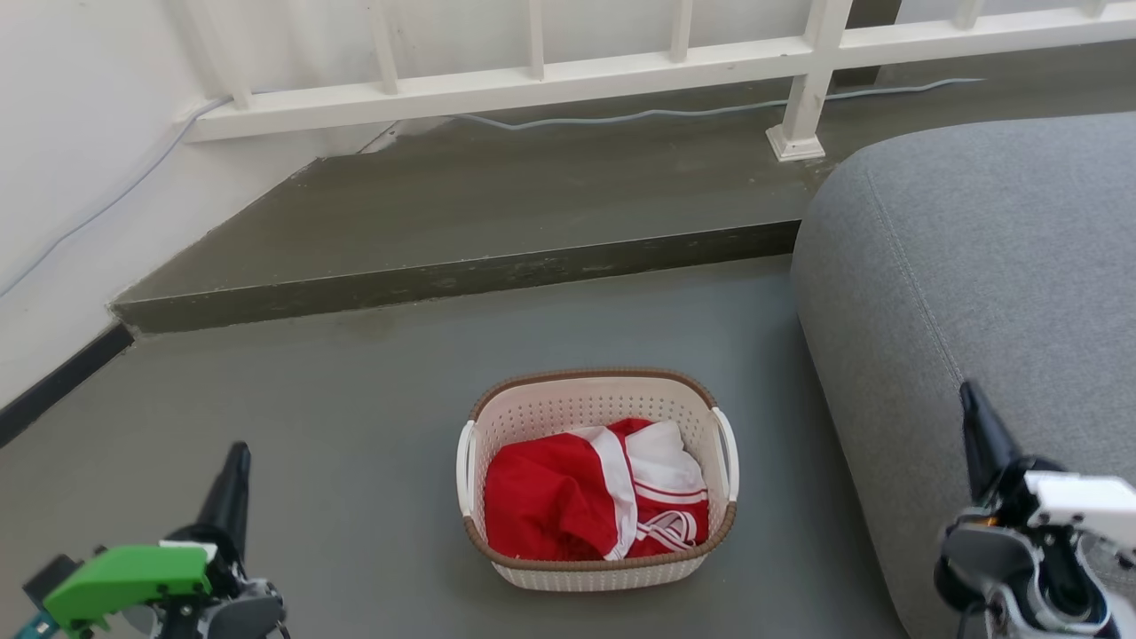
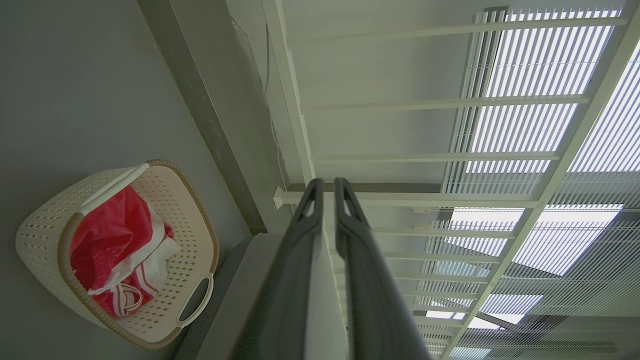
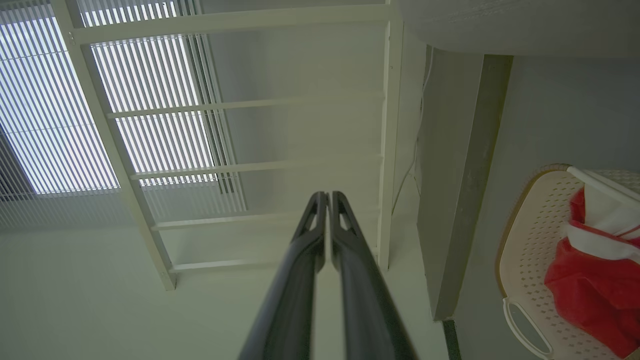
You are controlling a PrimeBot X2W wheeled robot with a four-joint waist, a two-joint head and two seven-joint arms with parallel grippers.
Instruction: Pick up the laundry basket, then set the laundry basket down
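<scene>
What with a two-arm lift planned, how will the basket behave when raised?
Probably stiff: the basket is moulded perforated plastic. Likely light: just a crumpled red-and-white garment inside. It may tip if lifted by one handle alone.

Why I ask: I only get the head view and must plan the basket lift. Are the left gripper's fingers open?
Observer: No. In the left wrist view the left gripper has its fingers nearly together, with a thin slit between them and nothing held.
Operator: And the right?
Observer: The right wrist view shows the right gripper shut too, tips almost touching. It points toward the white railing, with the laundry basket off to one side.
Operator: Is the basket's left handle free?
Observer: Yes. The left wrist view shows that handle as a white bar with nothing draped over it.
</scene>
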